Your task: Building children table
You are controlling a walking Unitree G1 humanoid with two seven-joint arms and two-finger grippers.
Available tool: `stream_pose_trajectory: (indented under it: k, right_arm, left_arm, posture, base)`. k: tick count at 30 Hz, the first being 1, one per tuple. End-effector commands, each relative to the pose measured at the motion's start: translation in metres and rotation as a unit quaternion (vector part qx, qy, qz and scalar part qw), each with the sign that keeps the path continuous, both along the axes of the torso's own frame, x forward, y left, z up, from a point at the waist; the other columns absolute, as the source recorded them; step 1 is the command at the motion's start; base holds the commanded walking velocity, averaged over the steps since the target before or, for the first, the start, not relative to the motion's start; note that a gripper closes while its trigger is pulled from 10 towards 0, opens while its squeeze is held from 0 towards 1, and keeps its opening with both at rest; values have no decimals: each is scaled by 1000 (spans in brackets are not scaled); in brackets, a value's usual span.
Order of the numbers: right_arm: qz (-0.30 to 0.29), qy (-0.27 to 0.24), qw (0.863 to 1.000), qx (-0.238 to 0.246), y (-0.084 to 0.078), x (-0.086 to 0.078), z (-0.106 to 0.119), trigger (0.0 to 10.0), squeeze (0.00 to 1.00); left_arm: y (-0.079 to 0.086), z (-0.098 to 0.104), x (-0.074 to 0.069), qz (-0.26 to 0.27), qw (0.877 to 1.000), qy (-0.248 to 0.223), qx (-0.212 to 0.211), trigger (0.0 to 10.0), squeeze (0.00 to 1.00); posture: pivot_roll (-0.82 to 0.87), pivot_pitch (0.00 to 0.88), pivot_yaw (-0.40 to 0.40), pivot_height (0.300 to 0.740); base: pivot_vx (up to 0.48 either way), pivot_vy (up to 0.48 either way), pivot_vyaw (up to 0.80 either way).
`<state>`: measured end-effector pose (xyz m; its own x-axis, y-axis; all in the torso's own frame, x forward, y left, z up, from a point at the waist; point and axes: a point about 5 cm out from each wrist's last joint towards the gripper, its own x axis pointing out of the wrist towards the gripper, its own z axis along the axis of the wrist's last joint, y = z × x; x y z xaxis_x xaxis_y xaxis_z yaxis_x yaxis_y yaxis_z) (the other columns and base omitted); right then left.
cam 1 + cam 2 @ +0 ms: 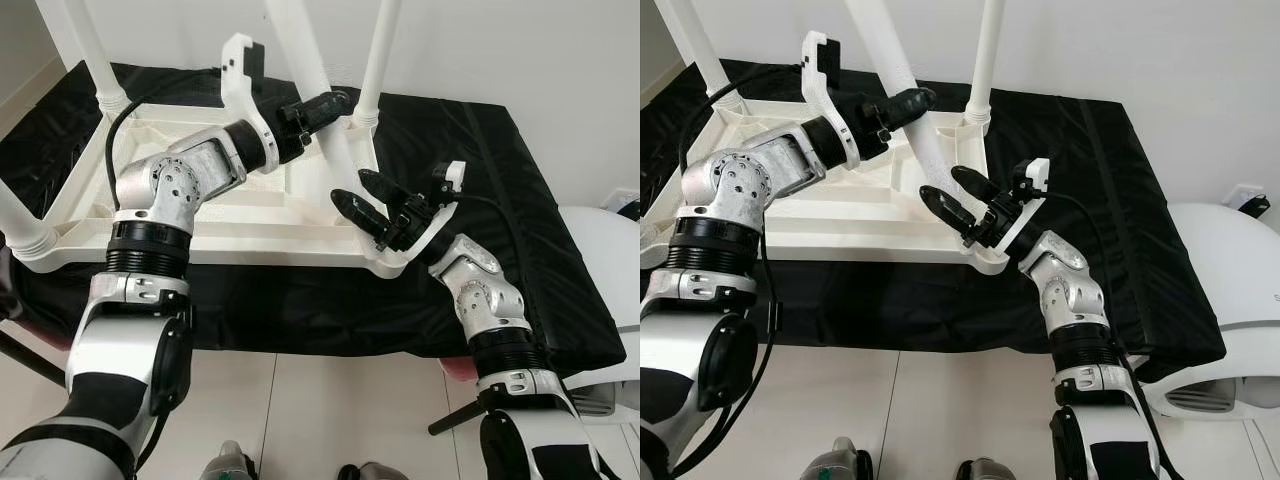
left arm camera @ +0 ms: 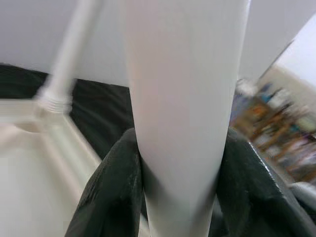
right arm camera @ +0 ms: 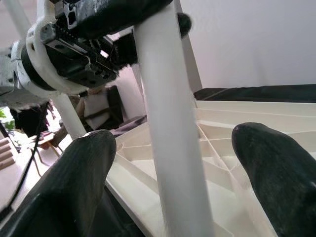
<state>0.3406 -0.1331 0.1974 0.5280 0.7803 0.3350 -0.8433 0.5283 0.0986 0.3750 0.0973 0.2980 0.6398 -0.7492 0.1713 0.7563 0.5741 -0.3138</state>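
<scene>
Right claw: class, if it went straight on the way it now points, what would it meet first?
Most likely the white leg that the left claw grips. The right claw is open, its fingers either side of that leg, which stands between them with a gap left. Depth is hard to judge.

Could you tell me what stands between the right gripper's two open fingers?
The white table leg held by the left gripper stands between the right gripper's fingers, untouched, as the right wrist view shows.
</scene>
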Motion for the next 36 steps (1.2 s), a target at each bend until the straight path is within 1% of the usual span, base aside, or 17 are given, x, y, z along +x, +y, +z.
stream_pose_trajectory:
  k: [1,4,6,9,11,16,17,19,21,23,24,25,26,27,28,33,36]
  right_arm:
    - [-10,-8,1000,-2,-6,2,3,10000,0]
    - [-13,-10,1000,-2,-9,3,5,10000,0]
    - [-28,-15,999,16,-19,7,13,10000,0]
    - [-40,-23,998,40,-25,10,23,10000,0]
    - [-40,-23,998,40,-25,10,23,10000,0]
    - [-33,-45,996,72,-21,12,41,10000,0]
    - [-28,-53,995,78,-18,12,47,10000,0]
    - [-28,-53,995,78,-18,12,47,10000,0]
    - [-20,-61,994,84,-13,13,54,10000,0]
    - [-20,-61,994,84,-13,13,54,10000,0]
    - [-16,-61,995,83,-11,13,54,10000,0]
    - [-16,-61,995,83,-11,13,54,10000,0]
    - [-14,-58,995,80,-10,14,52,10000,0]
    - [-14,-58,995,80,-10,14,52,10000,0]
    - [-14,-53,996,77,-11,13,49,10000,0]
    - [-22,-45,996,77,-17,11,42,10000,0]
    - [-26,-50,995,81,-17,11,44,10000,0]
  left_arm:
    - [0,14,-1,-13,998,-51,24,10000,0]
    - [2,16,0,-7,997,-61,38,10000,0]
    - [8,25,3,17,991,-104,84,10000,0]
    - [11,34,4,29,984,-137,113,10000,0]
    - [11,34,4,29,984,-137,113,10000,0]
    - [-1,37,0,28,967,-193,165,10000,0]
    - [-8,37,-2,28,957,-216,190,10000,0]
    - [-8,37,-2,28,957,-216,190,10000,0]
    - [-16,39,-5,33,939,-258,224,10000,0]
    - [-16,39,-5,33,939,-258,224,10000,0]
    - [-19,41,-5,45,924,-289,244,10000,0]
    - [-19,41,-5,45,924,-289,244,10000,0]
    - [-21,41,-5,58,909,-318,265,10000,0]
    - [-21,41,-5,58,909,-318,265,10000,0]
    - [-19,39,-4,73,896,-335,283,10000,0]
    - [-5,28,5,117,859,-362,342,10000,0]
    - [-3,25,6,116,860,-358,345,10000,0]
  posture:
    - [37,41,-11,740]
    - [37,42,-11,740]
    - [38,43,-9,740]
    - [36,43,-6,740]
    - [36,43,-6,740]
    - [35,42,-8,740]
    - [36,42,-11,740]
    - [36,42,-11,740]
    - [38,42,-13,740]
    - [38,42,-13,740]
    - [39,42,-13,740]
    - [39,42,-13,740]
    - [39,42,-13,740]
    - [39,42,-13,740]
    - [38,43,-12,740]
    - [33,40,-6,740]
    - [32,38,-5,740]
  base:
    - [0,0,0]
    - [0,0,0]
    - [0,0,0]
    - [0,0,0]
    - [0,0,0]
    - [0,0,0]
    - [0,0,0]
    - [0,0,0]
    - [0,0,0]
    - [0,0,0]
    - [0,0,0]
    - [0,0,0]
    - [0,0,0]
    - [0,0,0]
    - [0,0,0]
    - [0,0,0]
    - [0,0,0]
